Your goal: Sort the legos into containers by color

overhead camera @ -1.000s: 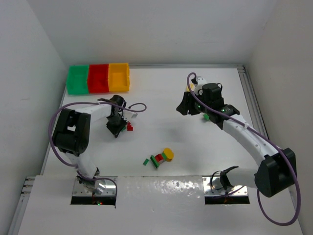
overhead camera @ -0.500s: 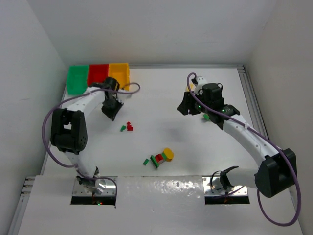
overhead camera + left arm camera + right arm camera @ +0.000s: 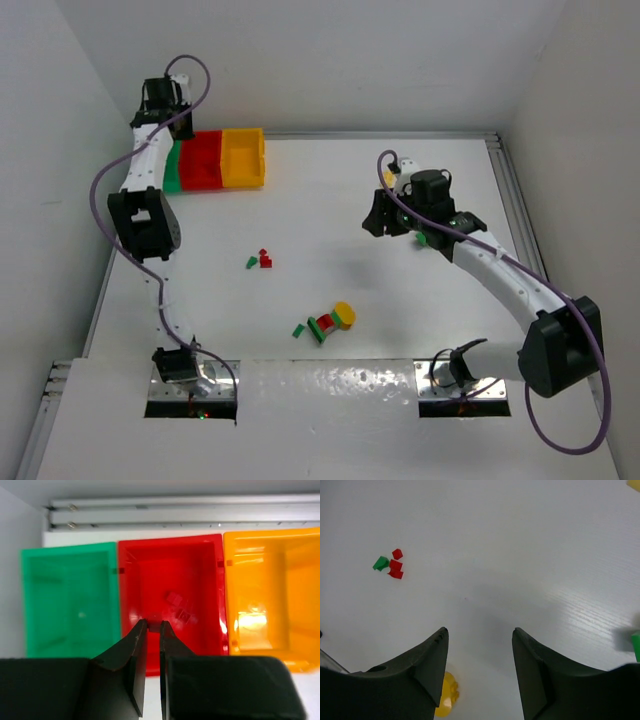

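My left gripper point(image 3: 160, 104) is raised high over the bins, shut on a tiny red brick point(image 3: 153, 626) pinched at its fingertips, directly above the red bin point(image 3: 170, 575). That bin holds a few red bricks point(image 3: 179, 608). The green bin point(image 3: 70, 600) and the yellow bin point(image 3: 270, 590) flank it and look empty. My right gripper point(image 3: 479, 630) is open and empty, hovering over bare table right of centre point(image 3: 378, 215). Three red bricks point(image 3: 395, 568) and a green one point(image 3: 381, 562) lie ahead of it.
A green flat brick, a red brick and a round yellow piece point(image 3: 343, 314) lie clustered at the front centre; the yellow piece shows by my right gripper's left finger point(image 3: 446, 700). A green brick point(image 3: 423, 238) lies under the right arm. The back wall stands close behind the bins point(image 3: 201, 160).
My left arm has swung from the loose bricks at mid-left up and back to above the bins, carrying the red brick. The right arm has barely moved.
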Controlling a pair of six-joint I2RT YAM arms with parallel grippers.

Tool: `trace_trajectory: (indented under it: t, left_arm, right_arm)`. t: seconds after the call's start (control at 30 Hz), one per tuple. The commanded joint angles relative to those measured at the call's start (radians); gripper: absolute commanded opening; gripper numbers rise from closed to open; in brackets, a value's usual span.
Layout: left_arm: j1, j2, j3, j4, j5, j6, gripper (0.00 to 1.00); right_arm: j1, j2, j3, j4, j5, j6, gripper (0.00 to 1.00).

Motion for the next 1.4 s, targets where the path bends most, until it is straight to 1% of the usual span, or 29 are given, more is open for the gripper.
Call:
trace_trajectory:
  t: [0.0, 0.1, 0.17, 0.23, 0.27, 0.33, 0.37, 0.43, 0.5, 0.6, 0.63, 0.67, 0.7, 0.73, 0.77, 0.83, 0.87, 0.9, 0.93, 0.97, 1.0, 1.03, 1.07, 1.1, 1.13, 1.2, 1.23, 1.37]
  left_arm:
    - [-0.017, 0.076, 0.051, 0.083, -0.074, -0.049, 0.00]
    - [-0.016, 0.063, -0.041, 0.225, -0.099, -0.047, 0.00]
    - [-0.014, 0.065, -0.072, 0.249, -0.098, -0.049, 0.00]
    - [-0.014, 0.092, -0.063, 0.234, -0.075, -0.038, 0.04]
    - [-0.016, 0.099, -0.058, 0.226, -0.072, -0.038, 0.11]
    - [-0.016, 0.107, -0.061, 0.206, -0.061, -0.035, 0.22]
    - [-0.014, 0.105, -0.075, 0.198, -0.056, -0.027, 0.33]
    - [-0.014, 0.095, -0.089, 0.192, -0.061, -0.023, 0.42]
    - [-0.016, 0.081, -0.098, 0.188, -0.058, -0.016, 0.46]
    - [-0.016, 0.049, -0.114, 0.188, -0.040, -0.012, 0.46]
    - [-0.014, 0.032, -0.118, 0.186, -0.040, -0.018, 0.44]
    - [-0.014, 0.023, -0.117, 0.174, -0.035, -0.018, 0.41]
    - [-0.016, 0.010, -0.115, 0.165, -0.014, -0.016, 0.35]
    - [-0.014, -0.005, -0.117, 0.152, 0.000, -0.012, 0.25]
    - [-0.017, -0.045, -0.124, 0.122, 0.040, -0.003, 0.21]
    - [-0.019, -0.124, -0.144, 0.070, 0.103, 0.022, 0.19]
    - [-0.030, -0.152, -0.164, 0.003, 0.165, 0.031, 0.19]
    - [-0.042, -0.186, -0.233, -0.031, 0.181, 0.043, 0.21]
    - [-0.060, -0.253, -0.283, -0.062, 0.187, 0.092, 0.23]
    - [-0.117, -0.285, -0.346, -0.116, 0.184, 0.137, 0.25]
    - [-0.149, -0.321, -0.476, -0.139, 0.171, 0.179, 0.29]
    - [-0.202, -0.351, -0.541, -0.154, 0.151, 0.270, 0.32]
    - [-0.293, -0.411, -0.611, -0.164, 0.108, 0.307, 0.34]
    - [-0.331, -0.440, -0.734, -0.161, 0.093, 0.329, 0.40]
    - [-0.391, -0.474, -0.776, -0.156, 0.088, 0.353, 0.42]
    - [-0.416, -0.482, -0.853, -0.147, 0.097, 0.333, 0.45]
    - [-0.419, -0.478, -0.862, -0.141, 0.103, 0.298, 0.46]
    - [-0.424, -0.424, -0.853, -0.102, 0.105, 0.240, 0.48]
  right_arm:
    - [0.002, 0.006, 0.067, -0.019, 0.008, -0.034, 0.54]
    - [0.002, 0.010, 0.073, -0.025, 0.021, -0.031, 0.54]
    - [0.004, 0.017, 0.079, -0.025, 0.022, -0.028, 0.54]
    - [0.002, 0.020, 0.084, -0.025, 0.024, -0.025, 0.54]
    - [0.002, 0.020, 0.084, -0.025, 0.024, -0.025, 0.54]
    - [0.004, 0.020, 0.087, -0.026, 0.025, -0.028, 0.54]
    - [0.004, 0.020, 0.090, -0.031, 0.025, -0.031, 0.54]
    - [0.002, 0.017, 0.090, -0.032, 0.024, -0.034, 0.54]
    - [0.002, 0.017, 0.092, -0.036, 0.021, -0.040, 0.54]
    - [0.002, 0.014, 0.090, -0.039, 0.019, -0.045, 0.54]
    - [0.002, 0.014, 0.090, -0.037, 0.018, -0.045, 0.54]
    - [0.004, 0.011, 0.090, -0.037, 0.013, -0.042, 0.54]
    - [0.004, 0.010, 0.089, -0.037, 0.013, -0.042, 0.54]
    - [0.004, 0.007, 0.086, -0.039, 0.011, -0.042, 0.54]
    - [0.002, 0.001, 0.081, -0.037, 0.013, -0.040, 0.54]
    - [0.002, -0.008, 0.073, -0.039, 0.021, -0.039, 0.54]
    - [0.002, -0.014, 0.069, -0.039, 0.025, -0.036, 0.54]
    - [0.004, -0.023, 0.058, -0.037, 0.030, -0.036, 0.54]
    - [0.004, -0.028, 0.052, -0.036, 0.031, -0.033, 0.54]
    - [0.002, -0.034, 0.043, -0.029, 0.033, -0.027, 0.54]
    - [0.004, -0.040, 0.029, -0.023, 0.031, -0.023, 0.54]
    - [0.002, -0.043, 0.023, -0.014, 0.028, -0.020, 0.54]
    - [0.004, -0.043, 0.018, -0.011, 0.024, -0.014, 0.54]
    - [0.004, -0.043, 0.015, -0.006, 0.021, -0.013, 0.54]
    - [0.002, -0.039, 0.017, -0.005, 0.012, -0.011, 0.54]
    - [0.004, -0.034, 0.027, -0.011, 0.007, -0.011, 0.54]
    - [0.004, -0.032, 0.029, -0.014, 0.007, -0.011, 0.54]
    - [0.002, -0.043, 0.026, -0.016, 0.008, -0.014, 0.54]
